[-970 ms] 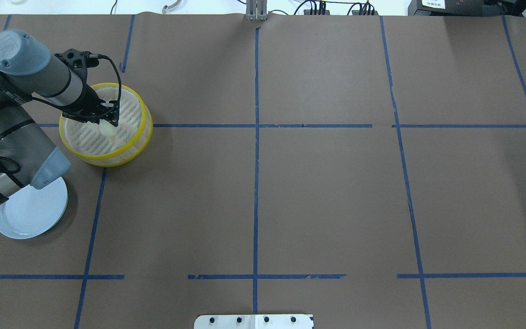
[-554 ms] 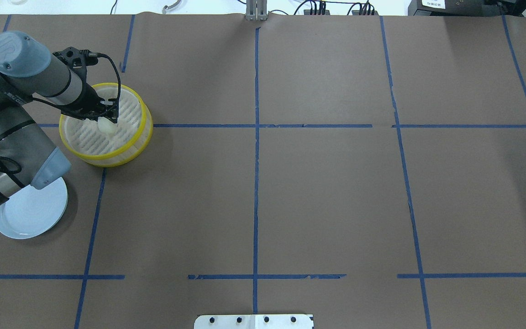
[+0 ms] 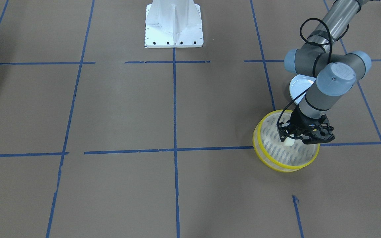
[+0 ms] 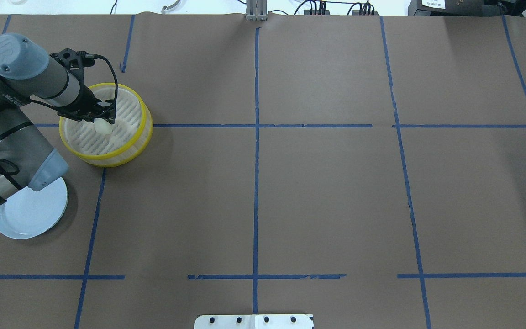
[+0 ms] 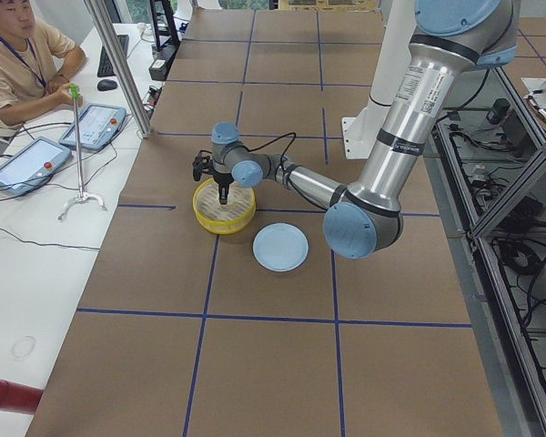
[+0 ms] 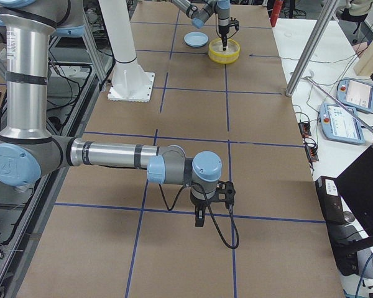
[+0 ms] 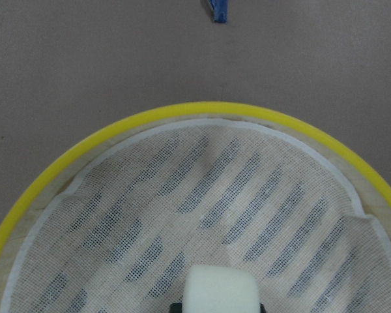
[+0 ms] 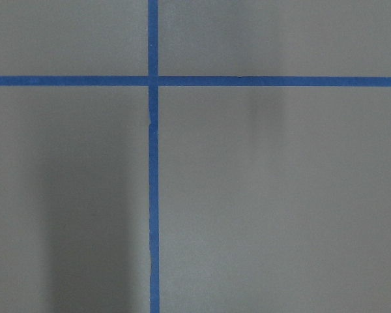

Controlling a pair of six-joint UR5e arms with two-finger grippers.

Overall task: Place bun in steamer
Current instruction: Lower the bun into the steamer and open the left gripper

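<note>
My left gripper (image 4: pixel 104 122) clamps the bun (image 4: pixel 103 128) over the steamer (image 4: pixel 149 128). For my right gripper (image 6: pixel 199 220), I cannot tell.

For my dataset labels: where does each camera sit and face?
Front-facing: across table, facing base; left arm.
Overhead: behind robot, looking down; left arm.
Exterior left: left end; left arm near.
Exterior right: right end; right arm near.
Left wrist: down into steamer; bun, fingers barely.
Right wrist: down on table; no body.
Overhead, front-facing share steamer, plate.

Pale blue plate (image 4: pixel 28 219) on bench (image 4: pixel 336 196), near left. Brown paper cover, blue tape grid (image 4: pixel 256 183). Operator (image 5: pixel 23 55) seated past far edge, tablets (image 5: pixel 100 125) beside him.
</note>
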